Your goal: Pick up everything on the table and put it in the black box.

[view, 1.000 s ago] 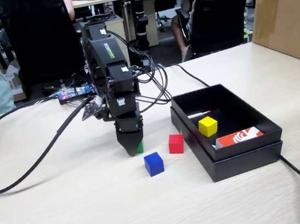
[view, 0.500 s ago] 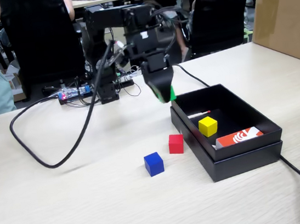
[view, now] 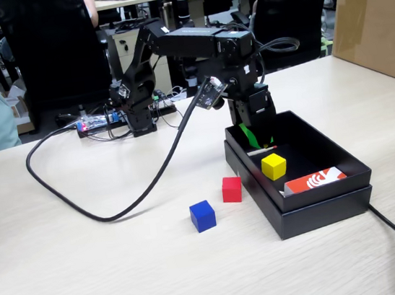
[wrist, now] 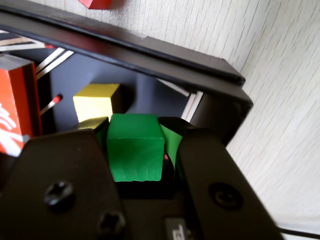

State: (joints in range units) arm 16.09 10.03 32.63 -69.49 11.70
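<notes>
**Green cube between open jaws over the box, two cubes left outside**

In the fixed view, we see the black end effector point(view: 258, 136) hanging low over the far end of the shallow matte black cardboard box point(view: 321, 204), with a sliver of green showing at its tip. We judge it is placed there so that a release drops its load inside the walls. A small yellow cube point(view: 273, 166) and an orange-and-white card point(view: 315, 180) already lie in the box. A small red cube point(view: 231, 189) sits just beside the box's outer wall, and a small blue cube point(view: 202, 215) lies near it, both on the pale wood-grain surface point(view: 91, 278). A thick black cable point(view: 152, 190) loops across the surface.

The wrist view settles what the fixed view leaves vague: we see the end effector point(wrist: 135, 150) opened around a small solid green cube point(wrist: 135, 145), with a gap between the cube and the right jaw. It also shows matchsticks point(wrist: 52, 102) on the box floor, and the yellow cube point(wrist: 95, 101) below and beyond the green one. This view shows only a corner of the red cube point(wrist: 100, 3) and nothing of the blue one.
</notes>
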